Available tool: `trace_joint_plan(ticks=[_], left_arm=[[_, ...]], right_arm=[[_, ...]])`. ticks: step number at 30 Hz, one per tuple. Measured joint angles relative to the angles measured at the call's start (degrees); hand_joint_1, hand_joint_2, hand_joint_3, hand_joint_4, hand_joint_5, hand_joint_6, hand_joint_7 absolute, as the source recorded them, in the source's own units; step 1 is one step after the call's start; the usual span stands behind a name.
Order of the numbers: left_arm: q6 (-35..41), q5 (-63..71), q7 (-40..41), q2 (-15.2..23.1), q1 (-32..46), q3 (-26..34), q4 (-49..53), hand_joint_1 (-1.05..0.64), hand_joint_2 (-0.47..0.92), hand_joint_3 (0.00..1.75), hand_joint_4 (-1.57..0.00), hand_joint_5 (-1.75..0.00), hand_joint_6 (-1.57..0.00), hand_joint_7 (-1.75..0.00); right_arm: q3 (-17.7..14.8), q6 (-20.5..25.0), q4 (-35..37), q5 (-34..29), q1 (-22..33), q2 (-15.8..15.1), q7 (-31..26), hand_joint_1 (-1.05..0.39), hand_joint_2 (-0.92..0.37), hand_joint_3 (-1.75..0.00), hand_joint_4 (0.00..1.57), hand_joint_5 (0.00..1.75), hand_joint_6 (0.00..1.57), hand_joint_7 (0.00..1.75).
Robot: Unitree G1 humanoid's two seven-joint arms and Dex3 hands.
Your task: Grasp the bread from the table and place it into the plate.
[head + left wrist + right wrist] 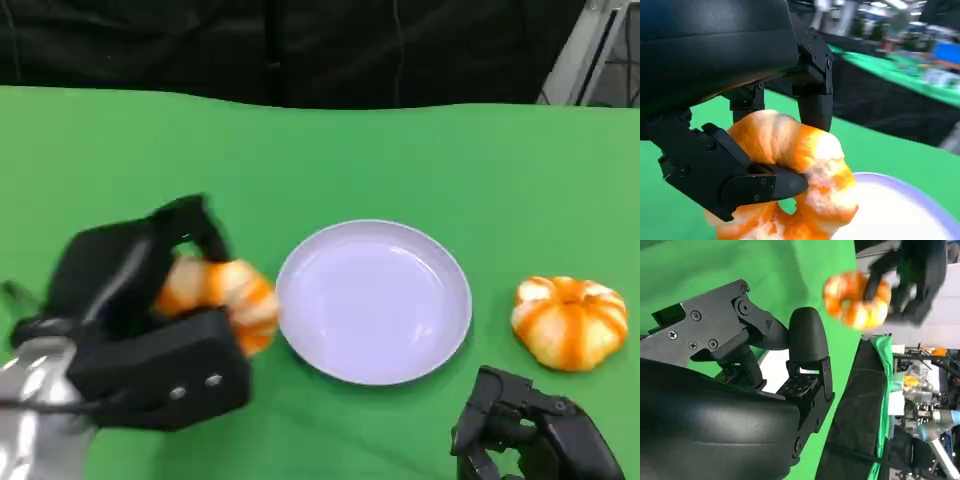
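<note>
My left hand grips an orange and white ring-shaped bread and holds it above the green table, just left of the white plate. In the left wrist view black fingers clamp the bread, with the plate's rim close beyond it. In the right wrist view the held bread hangs in the left hand. My right hand rests low at the front right, holding nothing, fingers curled.
A second orange and white bread lies on the table to the right of the plate. The green cloth ends at a dark backdrop at the far edge.
</note>
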Motion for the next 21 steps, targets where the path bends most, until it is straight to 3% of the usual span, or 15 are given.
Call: trace_joint_plan(ticks=[16,21], left_arm=[[2.10,0.97,-1.52,-2.79,-3.93,-3.00,0.85,-0.04,0.60,0.85,-0.79,-1.75,-0.60,-1.74],[1.98,1.44,-1.08,-7.01,-9.31,-5.66,5.20,-0.03,0.59,0.84,-0.79,-1.75,-0.59,-1.75]], right_arm=[[0.11,2.23,-2.35,0.11,1.38,-0.23,-1.16,-0.15,-0.64,-1.05,0.77,1.75,0.71,1.53],[0.30,1.99,-2.33,0.05,1.25,-0.27,-1.14,-0.15,-0.64,-1.06,0.77,1.75,0.71,1.53]])
